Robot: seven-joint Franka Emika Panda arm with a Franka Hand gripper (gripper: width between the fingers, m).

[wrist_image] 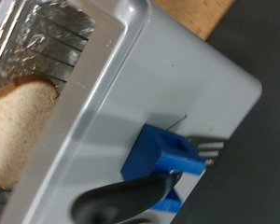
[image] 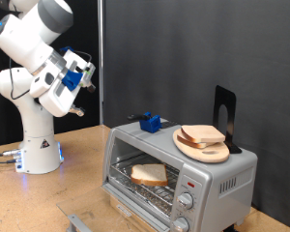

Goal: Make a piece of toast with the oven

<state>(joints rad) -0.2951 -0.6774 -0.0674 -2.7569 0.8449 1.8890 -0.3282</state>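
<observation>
Nearest the exterior camera, the open door (image: 116, 208) of the oven (image: 217, 174) is seen folded down at the bottom edge of the picture, with its grey handle along its outer edge. At the exterior view's left, the white arm is raised on its base, and the gripper (image: 88, 72) is held high in the air, well apart from the oven and above its left end; the jaws are wide open, and nothing is seen between the fingers. Moving rightward, the piece of toast (image: 149, 174) is found lying flat on the wire rack inside the oven, its pale face and tan crust visible through the opening; in the wrist view the same slice (wrist_image: 19, 121) is seen beside the oven's grey front frame. On the oven's roof a small blue block (image: 150, 122) is seen, also visible in the wrist view (wrist_image: 163, 154). Further right, a round wooden plate (image: 188, 147) with other bread slices (image: 202, 134) is set on the roof, and a black stand (image: 225, 114) rises behind it. Two knobs (image: 185, 202) are mounted at the oven's right front. With the bread already loaded, the door judged to be the matter in hand would best be met squarely near its middle, so that it swings evenly and the oven is not pushed along the table.
</observation>
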